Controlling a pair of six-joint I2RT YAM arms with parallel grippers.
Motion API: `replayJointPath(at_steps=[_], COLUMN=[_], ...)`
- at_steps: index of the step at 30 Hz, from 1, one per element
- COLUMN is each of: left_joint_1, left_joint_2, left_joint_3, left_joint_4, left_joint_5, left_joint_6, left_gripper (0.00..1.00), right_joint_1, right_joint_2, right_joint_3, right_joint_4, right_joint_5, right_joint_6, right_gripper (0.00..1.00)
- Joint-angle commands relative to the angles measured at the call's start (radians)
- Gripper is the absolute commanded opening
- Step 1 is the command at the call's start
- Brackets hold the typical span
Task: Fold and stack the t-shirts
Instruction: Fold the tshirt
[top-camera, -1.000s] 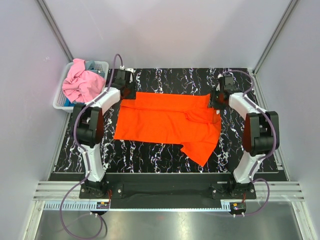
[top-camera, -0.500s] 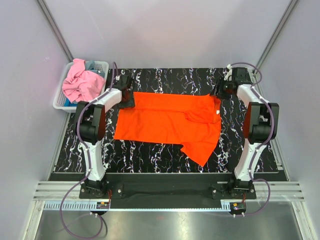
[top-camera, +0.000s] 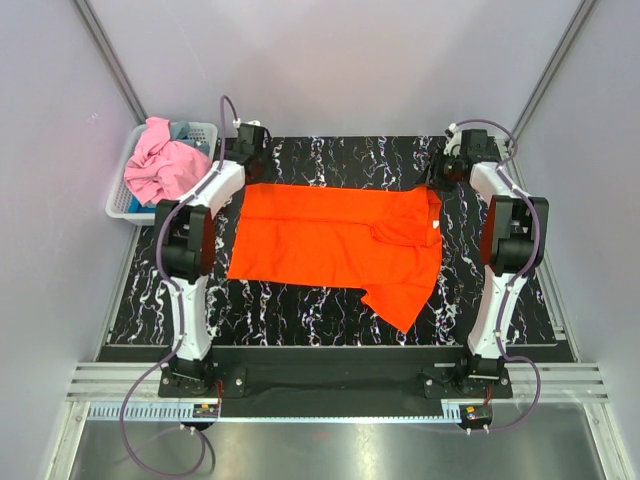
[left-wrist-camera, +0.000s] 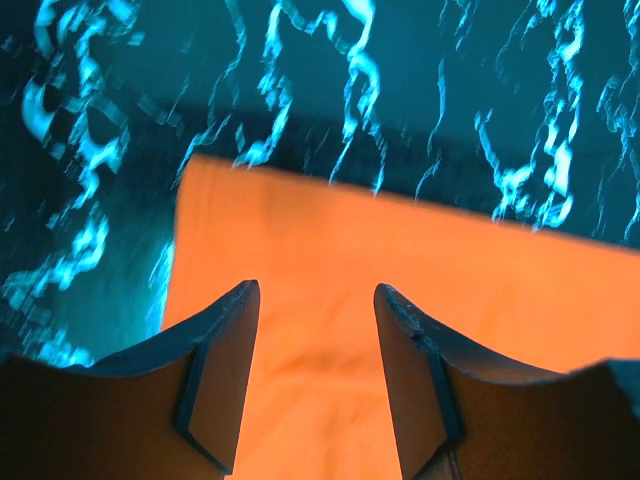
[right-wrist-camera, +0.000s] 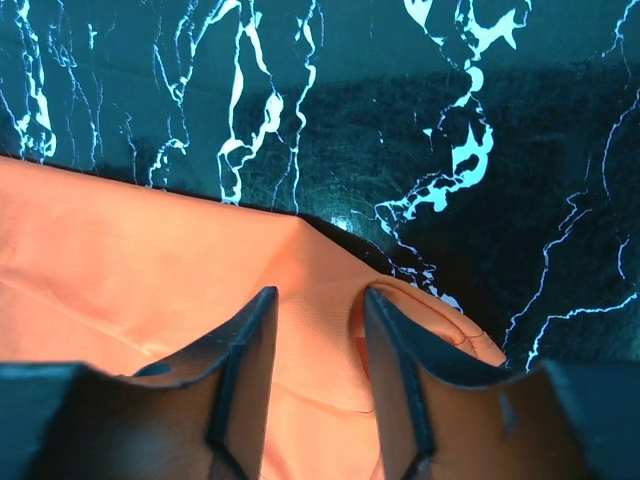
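Note:
The orange t-shirt (top-camera: 335, 240) lies folded flat across the middle of the black marbled table, one flap reaching toward the near right. My left gripper (top-camera: 249, 172) is open over its far left corner; in the left wrist view (left-wrist-camera: 315, 290) the orange cloth (left-wrist-camera: 400, 270) lies between and beyond the fingers. My right gripper (top-camera: 447, 172) is open over the far right corner; in the right wrist view (right-wrist-camera: 319, 295) the fingers straddle the cloth (right-wrist-camera: 150, 240) near a seam. The pink t-shirt (top-camera: 160, 165) and a bit of the blue-grey t-shirt (top-camera: 183, 130) lie bunched in the basket.
The white lattice basket (top-camera: 118, 208) stands off the table's far left corner. Grey walls close in the back and both sides. The table (top-camera: 340, 155) shows a bare strip beyond the shirt's far edge.
Both grippers have moved toward the far edge of the table and outward, still over the shirt's far corners. The far right corner still lies under the right gripper.

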Motion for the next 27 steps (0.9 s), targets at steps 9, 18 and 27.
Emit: replayJointPath(at_steps=[9, 18, 27], left_joint_1=[0.017, 0.036, 0.037], left_joint_2=[0.294, 0.329, 0.263], left_joint_3=[0.285, 0.263, 0.244], left_joint_4=[-0.140, -0.159, -0.170], left_joint_5=[-0.097, -0.111, -0.098], left_joint_6=[-0.002, -0.059, -0.072], left_gripper=[0.58, 0.58, 0.59], right_joint_1=[-0.071, -0.108, -0.110], right_joint_2=[-0.071, -0.082, 0.064], right_joint_3=[-0.133, -0.205, 0.060], right_joint_4=[0.115, 0.203, 0.177], right_joint_5=[0.077, 0.072, -0.092], right_joint_6=[0.037, 0.112, 0.157], right_gripper=[0.00, 0.00, 0.25])
